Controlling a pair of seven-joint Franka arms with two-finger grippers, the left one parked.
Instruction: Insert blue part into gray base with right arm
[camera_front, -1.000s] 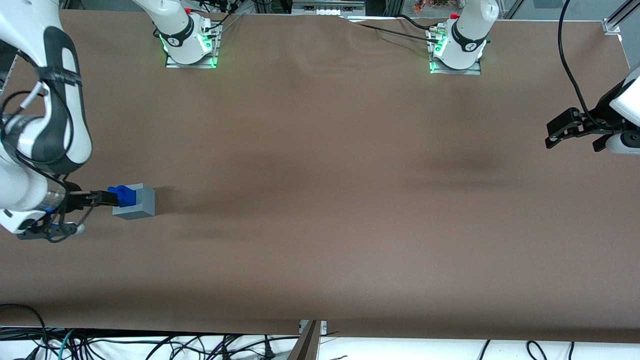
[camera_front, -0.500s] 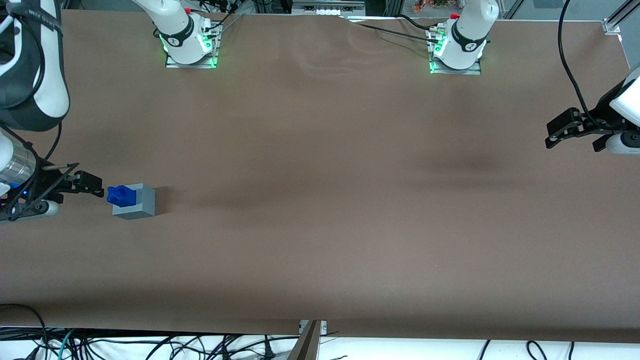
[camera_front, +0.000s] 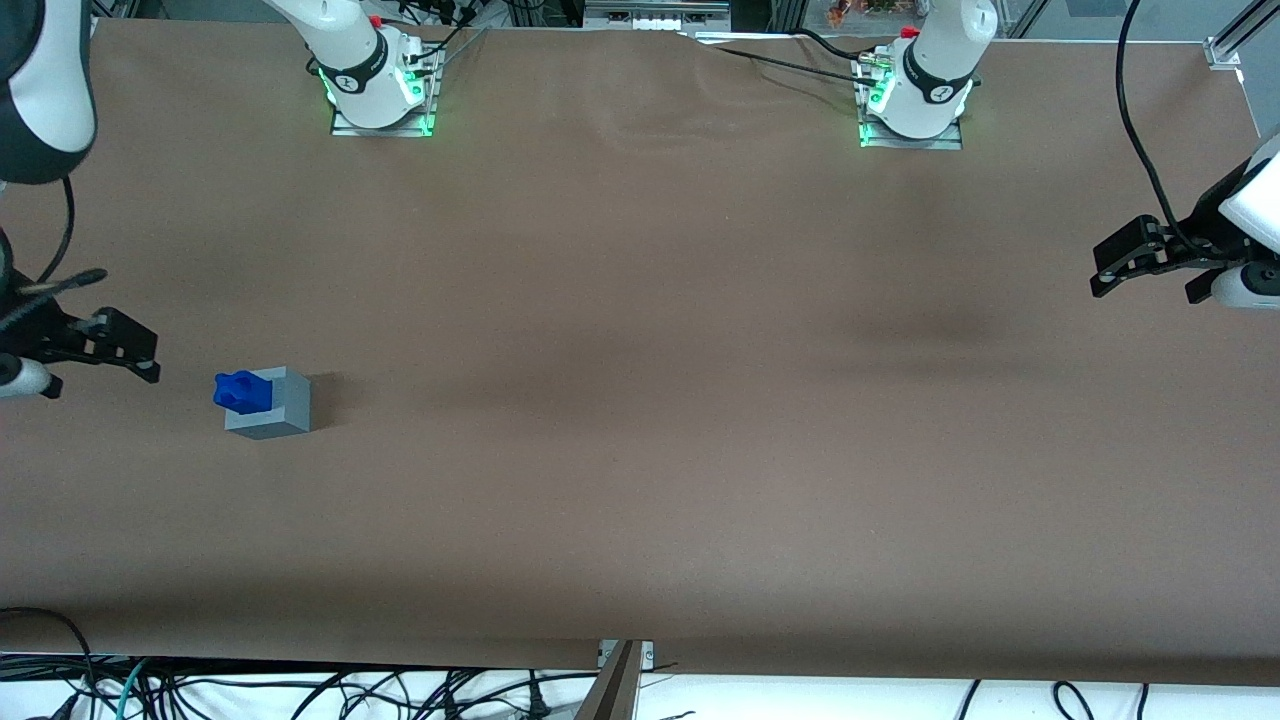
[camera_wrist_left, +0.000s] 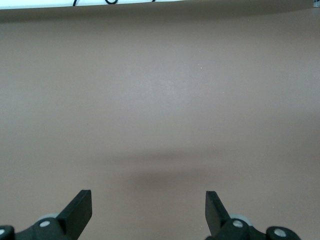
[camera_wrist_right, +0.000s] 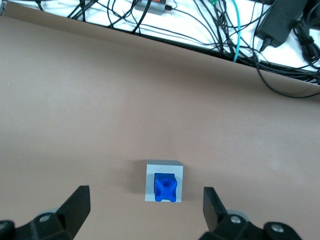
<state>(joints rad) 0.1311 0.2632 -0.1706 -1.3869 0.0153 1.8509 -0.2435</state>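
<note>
The blue part (camera_front: 240, 391) sits in the recess of the gray base (camera_front: 275, 405), standing upright with its notched top sticking out. Seen from the right wrist camera, the blue part (camera_wrist_right: 165, 187) fills the middle of the gray base (camera_wrist_right: 150, 187). My right gripper (camera_front: 128, 348) hangs high above the table at the working arm's end, well clear of the cube. It is open, with black fingers (camera_wrist_right: 76, 204) spread wide and nothing between them. The right gripper (camera_wrist_right: 145, 210) looks straight down on the cube from above.
The brown table (camera_front: 640, 400) stretches toward the parked arm's end. Tangled cables (camera_wrist_right: 210, 30) lie just off the table edge. The two arm bases (camera_front: 380, 85) stand along the edge farthest from the front camera.
My gripper let go of the blue part, which stays seated in the gray base. The arm has lifted up and drawn back toward the working arm's end of the table.
</note>
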